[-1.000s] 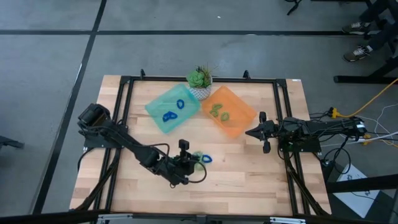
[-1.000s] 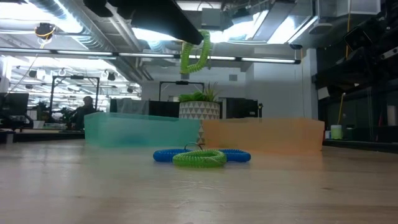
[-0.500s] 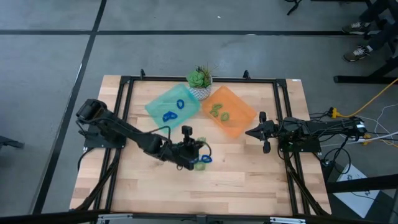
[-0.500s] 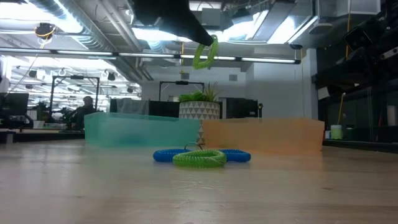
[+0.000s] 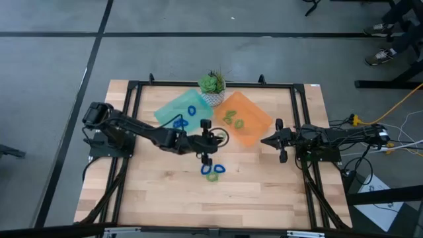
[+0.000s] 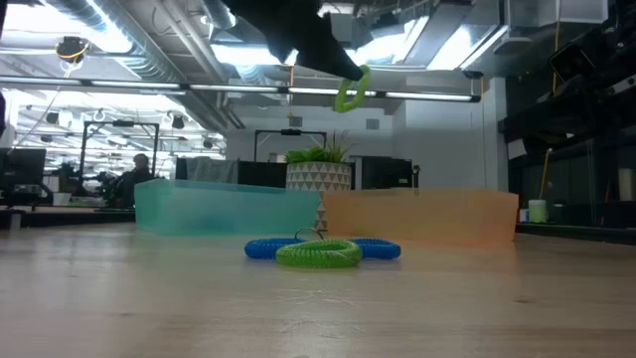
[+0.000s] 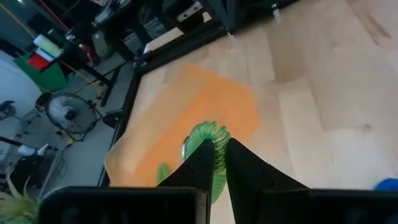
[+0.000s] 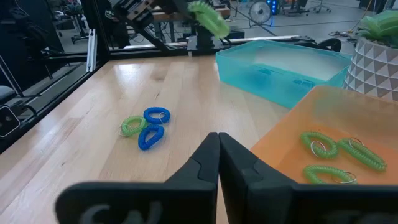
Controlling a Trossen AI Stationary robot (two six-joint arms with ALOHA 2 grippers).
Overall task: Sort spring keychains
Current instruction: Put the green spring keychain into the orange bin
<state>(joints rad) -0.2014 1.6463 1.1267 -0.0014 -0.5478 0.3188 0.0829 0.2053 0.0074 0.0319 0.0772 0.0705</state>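
Pinching green spring keychain (image 7: 209, 144) between fingertips, left hand (image 5: 210, 138) closed, above table.

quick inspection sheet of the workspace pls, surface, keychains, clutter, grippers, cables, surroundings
surface: wooden table, black frame around it.
job's things: three blue keychains in teal tray; three green in orange tray; two blue, one green loose mid-table.
clutter: potted plant between the trays.
grippers: left gripper shut on green keychain, raised near the orange tray; right gripper shut, waiting at table's right.
cables: yellow cable on the floor, right.
surroundings: a person's shoes top right.
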